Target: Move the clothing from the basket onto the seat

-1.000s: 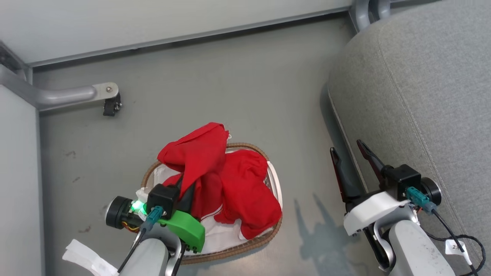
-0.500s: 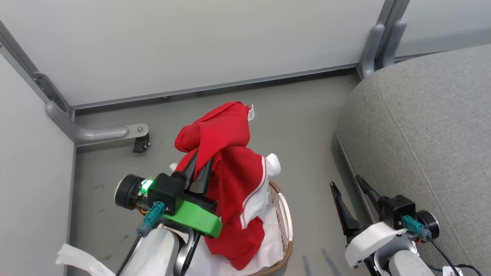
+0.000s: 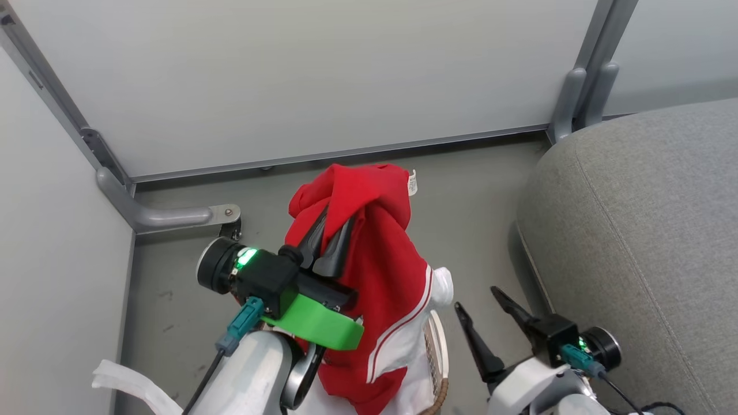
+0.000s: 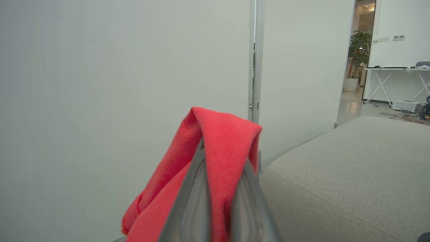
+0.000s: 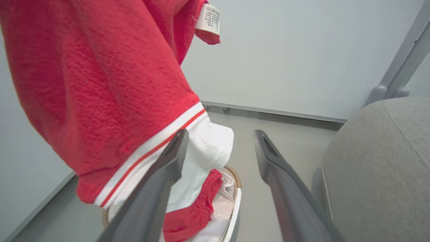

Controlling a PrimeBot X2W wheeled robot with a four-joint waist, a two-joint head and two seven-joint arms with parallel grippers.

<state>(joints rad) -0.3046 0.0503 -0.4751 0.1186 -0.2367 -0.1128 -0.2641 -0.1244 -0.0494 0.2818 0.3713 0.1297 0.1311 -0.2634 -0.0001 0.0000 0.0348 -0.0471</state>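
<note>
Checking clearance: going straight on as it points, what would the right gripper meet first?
Likely the wall panel ahead, between the right gripper's open fingers; the hanging garment's white hem might brush one finger, depth unclear.

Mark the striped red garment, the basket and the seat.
striped red garment (image 3: pixel 380 259), head view, red body above the stripes.
basket (image 5: pixel 236 174), right wrist view, brown woven rim.
seat (image 3: pixel 634 230), head view, grey cushion top.

My right gripper (image 5: pixel 220 133) holds its two dark fingers wide apart, a red garment (image 5: pixel 100 84) with white striped trim hanging at upper left above the basket (image 5: pixel 237 178), where a second red garment (image 5: pixel 195 215) lies, the grey seat (image 5: pixel 379 168) at right.
</note>
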